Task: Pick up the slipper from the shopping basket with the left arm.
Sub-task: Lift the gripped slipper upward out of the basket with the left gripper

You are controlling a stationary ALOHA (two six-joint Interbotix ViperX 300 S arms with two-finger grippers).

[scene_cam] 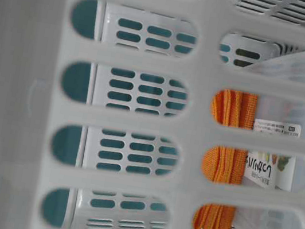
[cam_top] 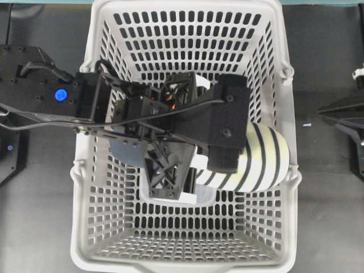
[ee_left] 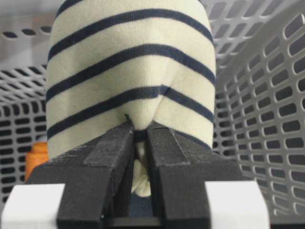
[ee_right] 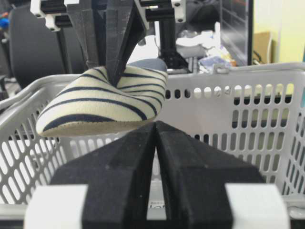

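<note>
Lifting is the step in hand: the left gripper (ee_left: 139,143) is pinching a fold of the slipper (ee_right: 102,102) with its jaws nearly shut, and the slipper is hanging at about rim height of the shopping basket (ee_right: 248,107), toe near the right-hand wall. Raising it straight and slowly should be keeping the soft knit from slipping out. Cream striped fabric is puckering at the pads; the basket is rigid, slotted plastic. The right gripper (ee_right: 156,138) is resting shut, holding nothing.
</note>
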